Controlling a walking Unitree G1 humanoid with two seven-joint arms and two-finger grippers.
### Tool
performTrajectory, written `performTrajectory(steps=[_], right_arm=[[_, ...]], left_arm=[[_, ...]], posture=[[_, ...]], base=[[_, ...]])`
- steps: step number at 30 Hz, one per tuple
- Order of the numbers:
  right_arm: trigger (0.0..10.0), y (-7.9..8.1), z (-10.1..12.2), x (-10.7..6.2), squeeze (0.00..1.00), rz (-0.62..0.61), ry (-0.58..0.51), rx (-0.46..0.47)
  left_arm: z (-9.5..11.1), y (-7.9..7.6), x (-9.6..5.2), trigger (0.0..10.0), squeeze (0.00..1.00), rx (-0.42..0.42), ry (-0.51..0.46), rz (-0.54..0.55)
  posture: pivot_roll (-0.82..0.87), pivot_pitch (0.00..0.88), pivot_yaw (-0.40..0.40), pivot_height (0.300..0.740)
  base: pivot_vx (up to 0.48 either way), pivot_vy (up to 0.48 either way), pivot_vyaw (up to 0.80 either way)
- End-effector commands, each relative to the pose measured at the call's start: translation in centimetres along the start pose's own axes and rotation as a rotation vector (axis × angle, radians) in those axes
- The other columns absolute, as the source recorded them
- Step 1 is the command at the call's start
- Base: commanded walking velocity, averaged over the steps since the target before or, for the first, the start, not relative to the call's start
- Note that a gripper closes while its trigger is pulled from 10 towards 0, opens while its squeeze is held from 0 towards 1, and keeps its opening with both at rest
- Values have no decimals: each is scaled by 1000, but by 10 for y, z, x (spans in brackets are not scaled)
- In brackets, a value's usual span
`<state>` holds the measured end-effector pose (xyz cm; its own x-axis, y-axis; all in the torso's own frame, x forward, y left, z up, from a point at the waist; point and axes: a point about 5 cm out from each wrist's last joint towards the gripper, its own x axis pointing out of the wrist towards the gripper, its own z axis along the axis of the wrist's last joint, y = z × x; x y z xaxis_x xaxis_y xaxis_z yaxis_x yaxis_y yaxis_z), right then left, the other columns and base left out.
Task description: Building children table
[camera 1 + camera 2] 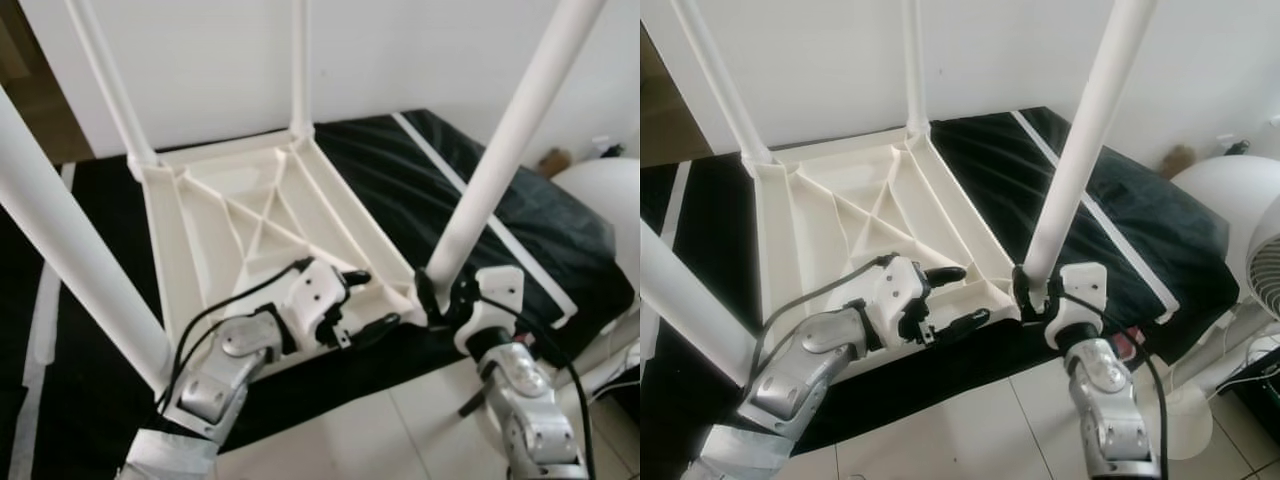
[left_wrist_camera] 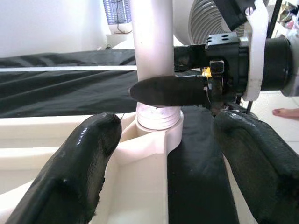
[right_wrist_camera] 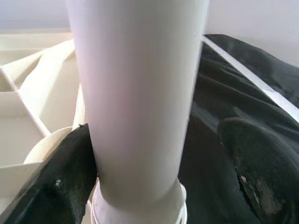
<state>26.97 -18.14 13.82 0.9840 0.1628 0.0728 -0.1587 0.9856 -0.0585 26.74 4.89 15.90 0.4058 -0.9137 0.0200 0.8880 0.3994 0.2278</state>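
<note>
The white table top (image 1: 230, 200) lies upside down on a black mat (image 1: 400, 170), with its legs standing upward. My right gripper (image 1: 440, 300) straddles the base of the near-right leg (image 1: 510, 140) just above its corner socket (image 2: 159, 126). In the right wrist view one finger (image 3: 60, 186) touches the leg (image 3: 140, 93) and the other finger (image 3: 252, 172) stands off it, so the gripper is open. My left gripper (image 1: 375, 300) is open at the top's near edge beside that corner, holding nothing.
Other legs rise at the near left (image 1: 70, 260), far left (image 1: 110, 90) and far middle (image 1: 300, 70). A white fan (image 1: 1265, 260) stands to the right. Pale tiled floor (image 1: 380, 430) lies in front of the mat, and a white wall is behind.
</note>
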Motion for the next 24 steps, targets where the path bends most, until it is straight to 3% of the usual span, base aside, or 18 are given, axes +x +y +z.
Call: performTrajectory(steps=[1, 8, 13, 14, 15, 16, 24], right_arm=[[10000, -2, -2, 3, 0, 42, 20, -5], [10000, 5, 6, 17, 0, 234, 18, -35], [10000, 3, 2, 18, 0, 302, 41, -58], [1843, 2, 1, 18, 0, 310, 43, -61], [1843, 1, 1, 18, 0, 315, 45, -64], [0, 0, 0, 18, 0, 314, 47, -62], [0, -3, -5, 16, 0, 295, 75, -38]], left_arm=[[-3, -1, 1, 10000, 0, 14, 18, -27], [-1, -1, 3, 10000, 0, 31, 17, -31], [-1, 0, 3, 10000, 0, 38, 18, -26], [-2, 1, 3, 10000, 0, 49, 25, -21], [-3, 1, 2, 10000, 0, 56, 29, -17], [-3, 1, 2, 10000, 0, 61, 33, -16], [-3, 2, 2, 10000, 0, 61, 30, -9]], posture=[[-99, 44, -3, 740], [-92, 42, -4, 740], [-83, 40, -9, 740], [-82, 40, -9, 740], [-79, 40, -13, 740], [-79, 40, -13, 740], [-79, 44, -19, 740]], base=[[0, 0, 0], [0, 0, 0], [0, 0, 0], [0, 0, 0], [0, 0, 0], [0, 0, 0], [0, 0, 0]])
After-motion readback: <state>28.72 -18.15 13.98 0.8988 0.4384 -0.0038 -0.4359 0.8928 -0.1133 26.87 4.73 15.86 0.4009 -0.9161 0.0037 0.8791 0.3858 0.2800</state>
